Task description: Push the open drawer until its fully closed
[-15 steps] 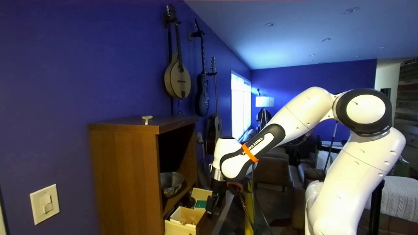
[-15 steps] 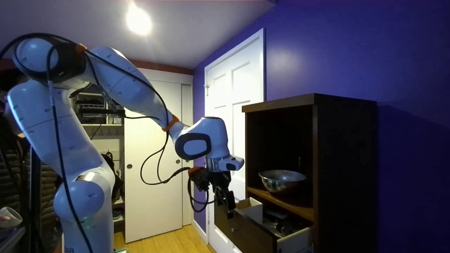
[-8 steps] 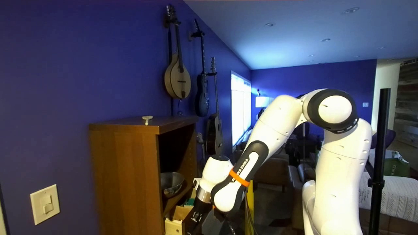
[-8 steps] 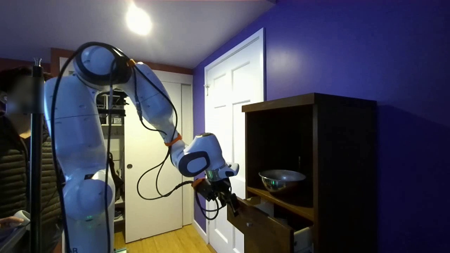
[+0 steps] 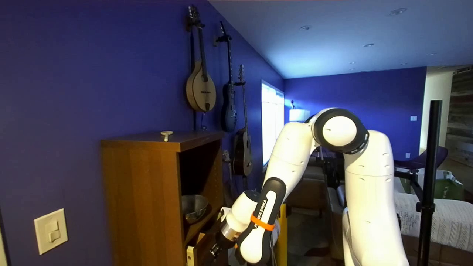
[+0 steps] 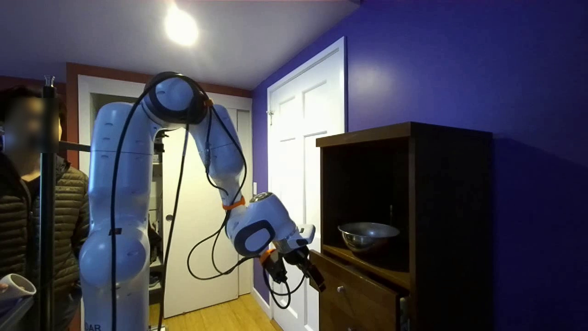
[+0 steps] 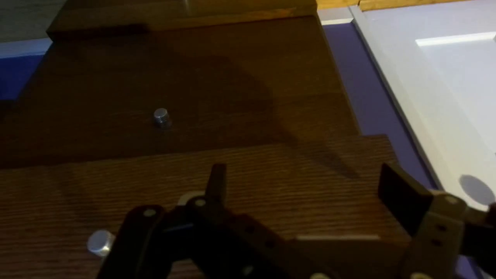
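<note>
The drawer (image 6: pixel 363 301) has a dark brown front with a small metal knob (image 6: pixel 340 289). It stands slightly out from the tall wooden cabinet (image 6: pixel 450 216). In an exterior view, only a short piece of its pale side (image 5: pixel 190 255) shows beside the cabinet (image 5: pixel 144 203). My gripper (image 6: pixel 319 280) is at the drawer front's far end, angled down; whether it touches is hard to tell. It also shows, dark, in an exterior view (image 5: pixel 214 251). In the wrist view, the fingers of my gripper (image 7: pixel 302 180) are wide apart, with the grained drawer front (image 7: pixel 271 201) behind them and nothing between them.
A metal bowl (image 6: pixel 368 236) sits in the cabinet's recess above the drawer. A lower drawer front (image 7: pixel 217 85) with a knob lies below. A white door (image 6: pixel 294 174) stands close beside the cabinet. A person (image 6: pixel 59 197) stands behind the arm. Cables loop from the arm.
The arm and gripper have moved down and toward the cabinet, the hand tilting. The drawer has slid inward from well open to slightly out, and its contents are no longer visible.
</note>
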